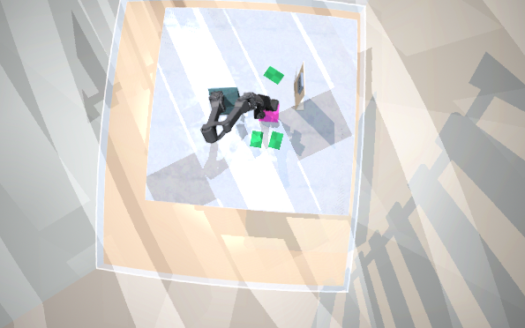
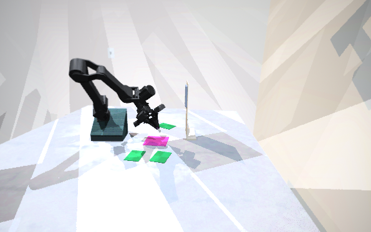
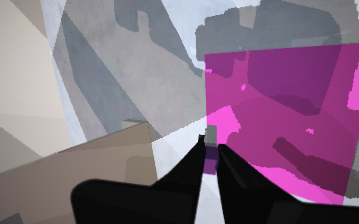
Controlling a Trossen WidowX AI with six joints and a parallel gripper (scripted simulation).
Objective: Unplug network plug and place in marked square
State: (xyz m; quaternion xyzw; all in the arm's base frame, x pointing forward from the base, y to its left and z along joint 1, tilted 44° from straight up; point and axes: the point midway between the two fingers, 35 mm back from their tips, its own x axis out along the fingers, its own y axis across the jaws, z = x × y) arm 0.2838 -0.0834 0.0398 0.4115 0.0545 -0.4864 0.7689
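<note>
the jaws are nearly shut, stopped by the plug (image 2: 159, 130) (image 3: 211, 152), which they have hold of between their tips. it lies straight out ahead of the fingers, its long axis running on along their line, so it slants down toward the bench (image 1: 324, 185) (image 2: 120, 193) (image 3: 180, 107) with its free end leading. below lies the magenta square (image 1: 271, 115) (image 2: 156, 141) (image 3: 290, 75), which i take for the marked one. in the wrist view the plug overlaps the square's edge rather than its middle, so the coming move likely wants a small shift inward as it lowers, and perhaps some levelling if it is to lie flat.

the plug looks small and slim, grey at the free end and purple nearer the fingers; its tab is too small to make out. it is out of the socket and well apart from the upright panel (image 1: 298, 94) (image 2: 187, 120) (image 3: 105, 155), so unlocking and pulling seem done. setting down, letting go and backing off remain. opened too high, the jaws could let it tip or roll toward the edge.
</note>
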